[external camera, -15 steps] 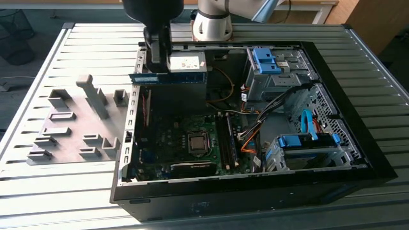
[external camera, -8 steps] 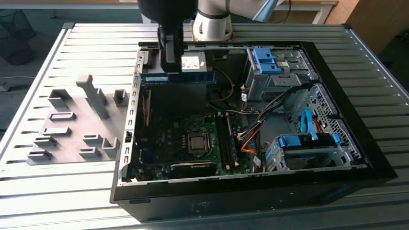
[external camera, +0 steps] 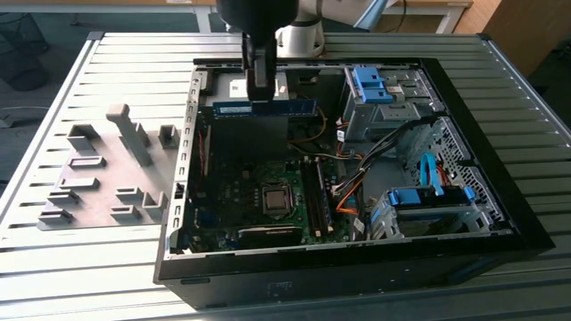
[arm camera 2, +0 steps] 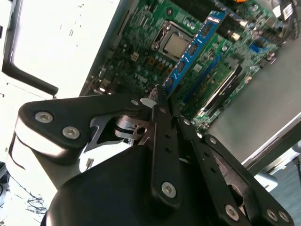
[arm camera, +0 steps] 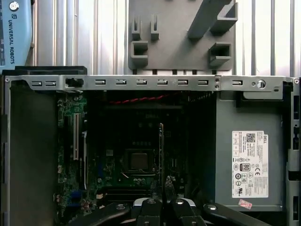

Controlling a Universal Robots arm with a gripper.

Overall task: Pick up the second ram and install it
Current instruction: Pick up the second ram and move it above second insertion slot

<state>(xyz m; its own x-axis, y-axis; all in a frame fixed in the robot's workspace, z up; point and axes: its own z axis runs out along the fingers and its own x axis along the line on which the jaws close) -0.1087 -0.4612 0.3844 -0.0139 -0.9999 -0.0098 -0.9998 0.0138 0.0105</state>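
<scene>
Ribbed metal tabletop in a bright workshop corner

The tabletop (external camera: 107,67) is made of long pale aluminium slats with dark grooves between them, running across the exterior view from left to right. Light glares off the metal and washes it almost white in both wrist views. Beyond its far edge lies a grey floor (external camera: 63,23) with a dark bulky object (external camera: 23,50) standing on it. A light wooden desk (external camera: 446,4) on white legs is there too, and a brown wooden cabinet (external camera: 526,30) stands at the exterior view's right.
</scene>
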